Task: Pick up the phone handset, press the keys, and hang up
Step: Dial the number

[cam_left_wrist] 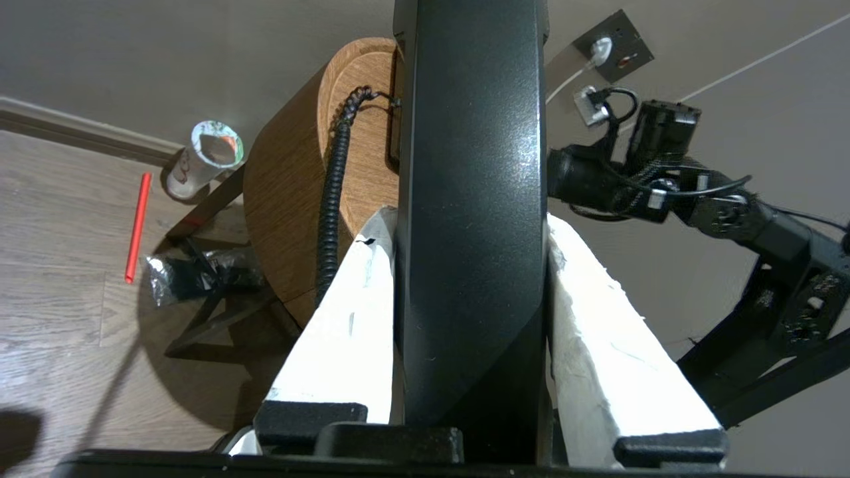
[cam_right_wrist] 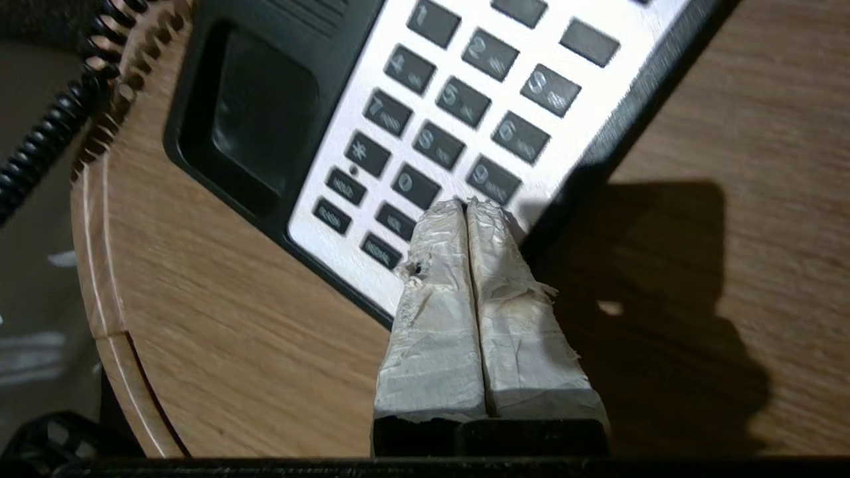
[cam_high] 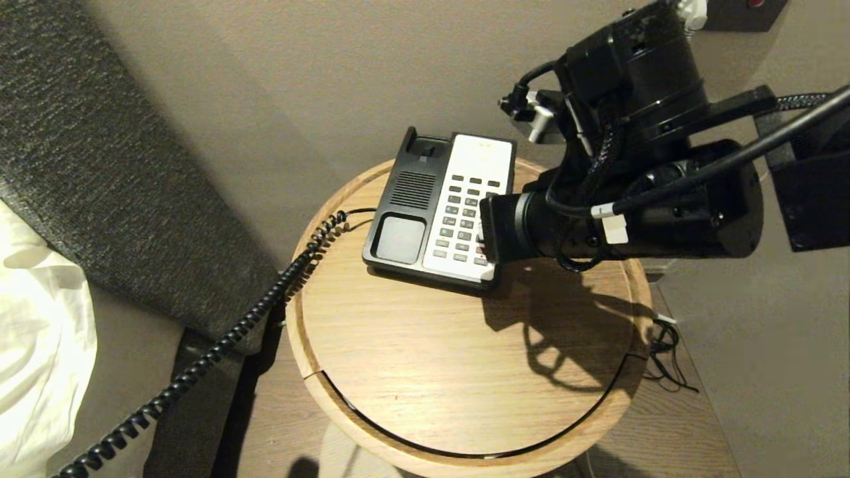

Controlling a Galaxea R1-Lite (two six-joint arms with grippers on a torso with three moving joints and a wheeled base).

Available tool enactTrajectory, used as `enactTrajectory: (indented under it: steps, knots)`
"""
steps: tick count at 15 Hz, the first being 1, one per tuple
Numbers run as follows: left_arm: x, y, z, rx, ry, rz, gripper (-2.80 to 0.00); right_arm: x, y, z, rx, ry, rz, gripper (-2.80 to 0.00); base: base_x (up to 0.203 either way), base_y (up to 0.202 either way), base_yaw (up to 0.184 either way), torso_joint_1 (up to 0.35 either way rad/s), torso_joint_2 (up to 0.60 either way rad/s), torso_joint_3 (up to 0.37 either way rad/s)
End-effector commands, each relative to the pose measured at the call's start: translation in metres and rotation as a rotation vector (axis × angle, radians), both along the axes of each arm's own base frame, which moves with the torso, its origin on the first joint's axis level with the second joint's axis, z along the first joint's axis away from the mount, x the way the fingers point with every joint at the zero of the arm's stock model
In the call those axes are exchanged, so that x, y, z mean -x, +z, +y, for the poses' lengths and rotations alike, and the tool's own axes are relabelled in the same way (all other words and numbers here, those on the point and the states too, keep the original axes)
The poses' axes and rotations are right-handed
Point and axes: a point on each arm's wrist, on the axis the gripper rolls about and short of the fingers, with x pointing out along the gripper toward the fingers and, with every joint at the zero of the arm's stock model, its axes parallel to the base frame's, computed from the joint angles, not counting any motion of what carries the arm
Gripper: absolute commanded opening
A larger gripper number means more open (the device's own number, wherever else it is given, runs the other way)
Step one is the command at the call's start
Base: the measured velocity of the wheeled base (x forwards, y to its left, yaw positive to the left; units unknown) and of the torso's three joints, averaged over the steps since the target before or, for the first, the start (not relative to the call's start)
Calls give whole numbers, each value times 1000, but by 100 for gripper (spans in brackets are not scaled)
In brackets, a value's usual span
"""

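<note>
Head view: the right arm (cam_high: 637, 199) reaches level across the round wooden counter (cam_high: 465, 358), its wrist over the keys (cam_high: 465, 219) of the phone base (cam_high: 398, 226); the cradle is empty and the coiled cord (cam_high: 219, 345) trails off the counter's left edge. Left wrist view: the left claw (cam_left_wrist: 468, 219), off the counter, pinches the phone handset (cam_left_wrist: 471, 199) between white-wrapped fingers (cam_left_wrist: 345, 332). Right wrist view: the right claw (cam_right_wrist: 466, 204), fingers pressed together, has its tips at the lower keys.

The head camera looked steeply down on the desk (cam_high: 465, 372) and phone (cam_high: 438, 212). The right wrist camera sat close above the keys (cam_right_wrist: 458, 99). The left wrist camera viewed the same desk (cam_left_wrist: 292, 199) from farther off.
</note>
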Motion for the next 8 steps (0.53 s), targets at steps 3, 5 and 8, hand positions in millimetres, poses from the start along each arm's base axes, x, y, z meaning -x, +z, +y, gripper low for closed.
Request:
enactTrajectory:
  steps: [3, 5, 8]
  knots:
    - [0, -3, 0, 1, 3, 4, -280, 14, 1, -4, -5, 17, 20, -280, 0, 0, 0, 0, 0, 0]
    - [1, -3, 1, 2, 3, 3, -280, 15, -1, -1, -4, 25, 23, -280, 0, 0, 0, 0, 0, 0]
    - [1, -4, 1, 2, 3, 3, -280, 18, -6, 1, 12, 38, 38, -280, 0, 0, 0, 0, 0, 0]
